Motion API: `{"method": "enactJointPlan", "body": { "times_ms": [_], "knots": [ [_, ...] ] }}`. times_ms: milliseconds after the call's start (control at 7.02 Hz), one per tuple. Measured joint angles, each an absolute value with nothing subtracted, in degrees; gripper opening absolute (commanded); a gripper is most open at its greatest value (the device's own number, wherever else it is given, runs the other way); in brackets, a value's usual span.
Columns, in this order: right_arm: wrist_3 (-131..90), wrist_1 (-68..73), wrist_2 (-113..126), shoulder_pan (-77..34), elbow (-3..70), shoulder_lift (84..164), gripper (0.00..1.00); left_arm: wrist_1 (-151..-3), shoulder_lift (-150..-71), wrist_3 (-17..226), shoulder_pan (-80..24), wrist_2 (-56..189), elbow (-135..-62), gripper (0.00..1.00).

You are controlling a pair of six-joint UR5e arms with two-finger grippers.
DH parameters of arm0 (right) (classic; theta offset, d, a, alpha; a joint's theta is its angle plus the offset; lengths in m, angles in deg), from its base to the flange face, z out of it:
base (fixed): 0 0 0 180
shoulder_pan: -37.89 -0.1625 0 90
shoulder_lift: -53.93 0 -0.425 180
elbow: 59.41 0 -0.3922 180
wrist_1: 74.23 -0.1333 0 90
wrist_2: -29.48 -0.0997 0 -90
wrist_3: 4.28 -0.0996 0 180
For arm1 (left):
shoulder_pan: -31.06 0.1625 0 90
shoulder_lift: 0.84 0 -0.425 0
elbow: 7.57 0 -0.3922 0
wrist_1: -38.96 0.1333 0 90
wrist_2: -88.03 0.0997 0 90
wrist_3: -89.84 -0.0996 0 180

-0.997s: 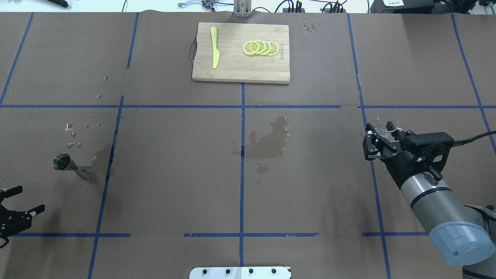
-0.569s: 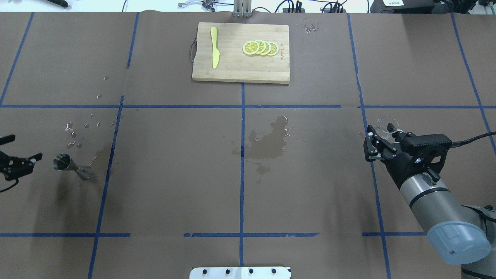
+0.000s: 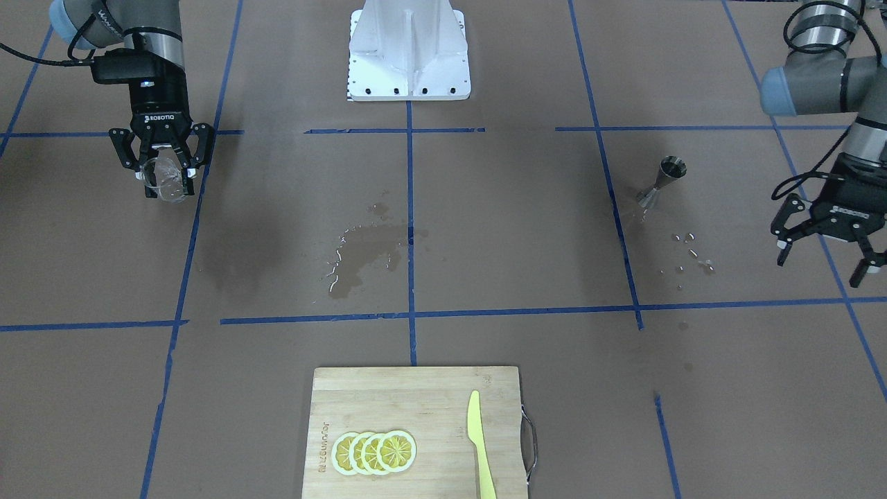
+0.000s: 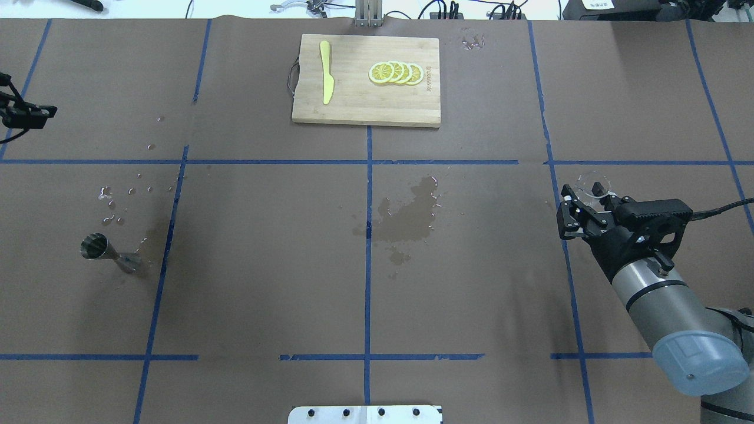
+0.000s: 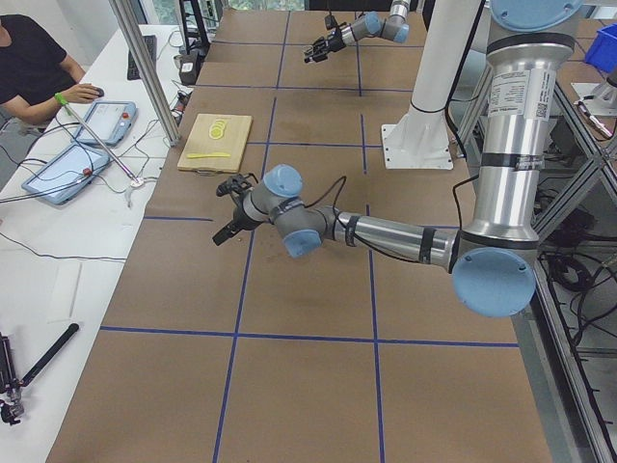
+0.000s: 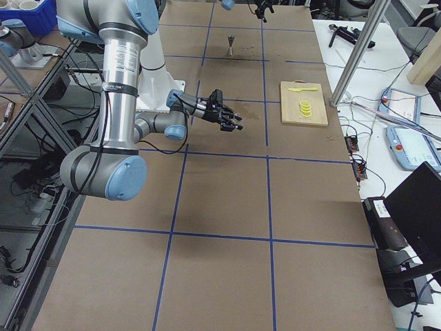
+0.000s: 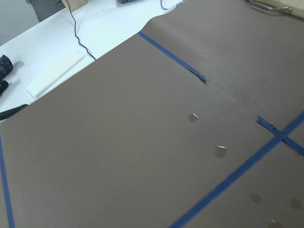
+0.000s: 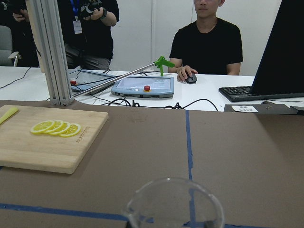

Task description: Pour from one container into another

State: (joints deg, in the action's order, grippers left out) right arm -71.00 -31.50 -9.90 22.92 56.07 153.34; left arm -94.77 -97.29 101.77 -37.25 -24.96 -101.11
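A small metal jigger [image 4: 94,246] stands upright on the brown table at the left; it also shows in the front view [image 3: 671,174]. My right gripper [image 4: 583,193] hangs at the right side of the table, shut on a clear glass [image 4: 594,184]. The glass [image 3: 166,181] sits between the fingers, and its rim [image 8: 173,204] fills the bottom of the right wrist view. My left gripper [image 3: 819,270] is open and empty, well beyond the jigger toward the far left edge [image 4: 26,105]. The left wrist view shows table, tape, a few droplets and part of the white side desk.
A wooden cutting board [image 4: 365,112] with lemon slices [image 4: 396,72] and a yellow knife [image 4: 326,72] lies at the far middle. A wet patch [image 4: 412,212] darkens the table centre, and droplets [image 4: 118,197] lie behind the jigger. A person [image 8: 209,42] sits past the far edge.
My left gripper has swept from the near left corner past the jigger to the far left edge, staying open. The right gripper with the glass has barely shifted.
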Motion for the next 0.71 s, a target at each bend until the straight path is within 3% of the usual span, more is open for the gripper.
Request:
{"method": "enactJointPlan", "body": {
  "times_ms": [285,712],
  "knots": [
    [-71.13,-38.67,-9.7,22.8,51.1,153.55,0.03,-79.48,-101.54,106.14,-43.52,-39.73,-101.63,1.0],
    [-71.13,-53.03,-9.46,22.79,39.5,154.21,0.03,-74.53,-96.04,110.55,-45.28,-49.58,-103.94,1.0]
  ]
}}
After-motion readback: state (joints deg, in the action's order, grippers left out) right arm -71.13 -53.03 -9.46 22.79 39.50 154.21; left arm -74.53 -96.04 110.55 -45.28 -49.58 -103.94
